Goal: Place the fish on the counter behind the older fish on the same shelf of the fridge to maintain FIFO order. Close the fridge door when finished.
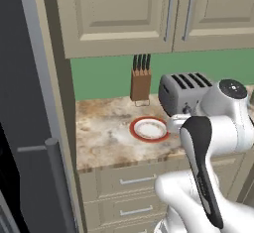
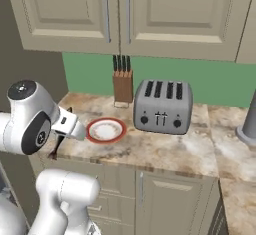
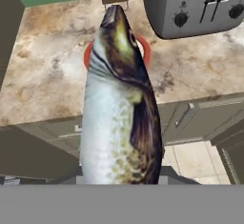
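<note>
The fish (image 3: pixel 116 113), silvery with a dark brown back, runs up the middle of the hand view and hides my fingertips. My gripper (image 2: pixel 62 134) is shut on it and hangs at the left end of the counter (image 2: pixel 165 149), just off its front edge. The fish's far end points over a red-rimmed plate (image 3: pixel 88 56) on the speckled counter (image 3: pixel 47 75). The grey fridge (image 1: pixel 30 128) fills the left side of the left base view, with a bar handle low down. The shelf and the older fish are out of view.
A silver toaster (image 2: pixel 163 106) stands right of the plate (image 2: pixel 106 130), and a knife block (image 2: pixel 122 81) stands against the green back wall. Cream wall cabinets (image 1: pixel 149 9) hang above. Drawer fronts (image 1: pixel 134 180) with bar pulls run below the counter (image 1: pixel 104 133).
</note>
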Robot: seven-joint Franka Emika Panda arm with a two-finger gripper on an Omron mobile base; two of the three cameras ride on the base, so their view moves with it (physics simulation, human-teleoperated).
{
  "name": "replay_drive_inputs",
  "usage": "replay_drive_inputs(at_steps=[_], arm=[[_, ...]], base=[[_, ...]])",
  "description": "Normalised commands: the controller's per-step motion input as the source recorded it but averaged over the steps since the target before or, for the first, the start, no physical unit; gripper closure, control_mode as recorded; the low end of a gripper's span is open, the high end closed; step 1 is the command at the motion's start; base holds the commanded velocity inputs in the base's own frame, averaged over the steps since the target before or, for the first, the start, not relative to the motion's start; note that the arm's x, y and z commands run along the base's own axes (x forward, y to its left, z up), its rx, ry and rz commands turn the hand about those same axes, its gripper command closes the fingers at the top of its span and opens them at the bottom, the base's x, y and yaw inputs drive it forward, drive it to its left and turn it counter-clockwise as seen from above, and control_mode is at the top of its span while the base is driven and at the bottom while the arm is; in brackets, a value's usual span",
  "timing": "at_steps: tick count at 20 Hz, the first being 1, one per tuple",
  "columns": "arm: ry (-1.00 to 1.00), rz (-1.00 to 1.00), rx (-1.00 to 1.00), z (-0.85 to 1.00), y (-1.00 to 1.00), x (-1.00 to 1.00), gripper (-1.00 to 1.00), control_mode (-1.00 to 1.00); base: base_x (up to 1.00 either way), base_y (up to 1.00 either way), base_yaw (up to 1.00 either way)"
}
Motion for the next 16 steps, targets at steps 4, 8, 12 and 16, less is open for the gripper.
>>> replay_drive_inputs(at_steps=[4,8,12,16], arm=[[0.0,0.0,0.0,0.0,0.0,0.0,1.0,1.0],[0.0,0.0,0.0,0.0,0.0,0.0,1.0,1.0],[0.0,0.0,0.0,0.0,0.0,0.0,1.0,1.0],[0.0,0.0,0.0,0.0,0.0,0.0,1.0,1.0]], base=[[-1.0,0.0,0.0],[-1.0,0.07,0.0],[-1.0,0.61,0.03],[-0.93,0.99,0.19]])
